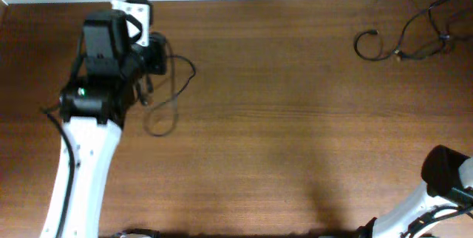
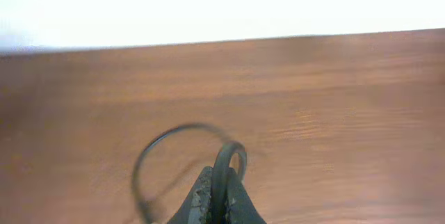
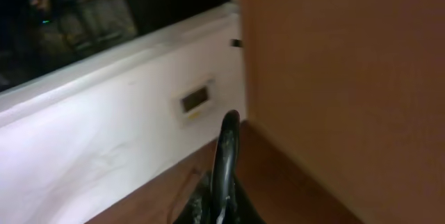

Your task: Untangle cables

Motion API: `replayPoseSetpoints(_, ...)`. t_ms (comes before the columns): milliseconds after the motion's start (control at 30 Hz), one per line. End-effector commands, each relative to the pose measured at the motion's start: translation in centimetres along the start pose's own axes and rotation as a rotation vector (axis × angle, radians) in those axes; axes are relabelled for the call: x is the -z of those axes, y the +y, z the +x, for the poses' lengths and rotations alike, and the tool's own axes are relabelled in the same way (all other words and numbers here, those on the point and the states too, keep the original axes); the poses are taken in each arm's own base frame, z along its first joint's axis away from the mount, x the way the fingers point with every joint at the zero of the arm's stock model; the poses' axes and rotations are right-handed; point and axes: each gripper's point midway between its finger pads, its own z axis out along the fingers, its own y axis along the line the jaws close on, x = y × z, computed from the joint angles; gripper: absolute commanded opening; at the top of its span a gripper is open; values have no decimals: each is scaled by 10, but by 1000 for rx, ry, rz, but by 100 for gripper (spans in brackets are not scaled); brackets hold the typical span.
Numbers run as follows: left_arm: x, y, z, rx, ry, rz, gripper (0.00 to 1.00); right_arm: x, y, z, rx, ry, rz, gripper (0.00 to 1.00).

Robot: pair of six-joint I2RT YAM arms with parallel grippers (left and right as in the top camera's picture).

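- The overhead view showed cables in two places, well apart: one at the far left and more near the far right corner
- The left arm [image 1: 85, 164] was stretched toward the far left of the table, while only a part of the right arm [image 1: 443, 179] was shown at the near right edge
- A tangle of cables [image 1: 414, 38] was seen lying near the far right corner, its cords crossed over one another and touched by neither gripper
- A looped cable [image 1: 194, 70] hung above the table just beside the left arm, and one part of it was clamped between the closed fingers of the left gripper [image 2: 219, 193]
- The step in hand was judged to be the setting aside of this one cable; its release and a reach across to the tangle would be called for next
- The right gripper [image 3: 219, 206] was seen with its fingers together, turned toward a white wall [image 3: 104, 154]; a black cable was held in it
- No brand or writing could be read; a small panel [image 3: 195, 102] on the wall was too blurred
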Motion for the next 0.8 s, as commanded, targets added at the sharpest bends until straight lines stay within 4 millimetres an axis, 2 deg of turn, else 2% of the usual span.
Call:
replayPoseSetpoints(0,33,-37,-17,14,-86,91,0,-3,-41,-7,-69,-12,35,4)
replayPoseSetpoints(67,38,-48,-19,5,-99,117,0,-1,-61,-9,-93,-15,36,4)
replayPoseSetpoints(233,39,-63,-18,-14,-96,151,0,-1,-80,-6,-125,8,-24,4)
replayPoseSetpoints(367,43,-86,-23,-13,-123,214,0,-27,-93,11,-136,60,19,4)
replayPoseSetpoints(433,48,-98,-27,-26,-139,243,0,-55,-97,34,-147,132,23,4)
replayPoseSetpoints(633,63,-116,-41,-47,-180,289,0,-136,-99,115,-175,343,-2,4)
replayPoseSetpoints(733,65,-118,-43,-48,-186,293,0,-168,-101,151,-179,412,-2,4)
replayPoseSetpoints(767,65,-118,-43,-48,-184,293,0,-180,-104,169,-185,447,2,4)
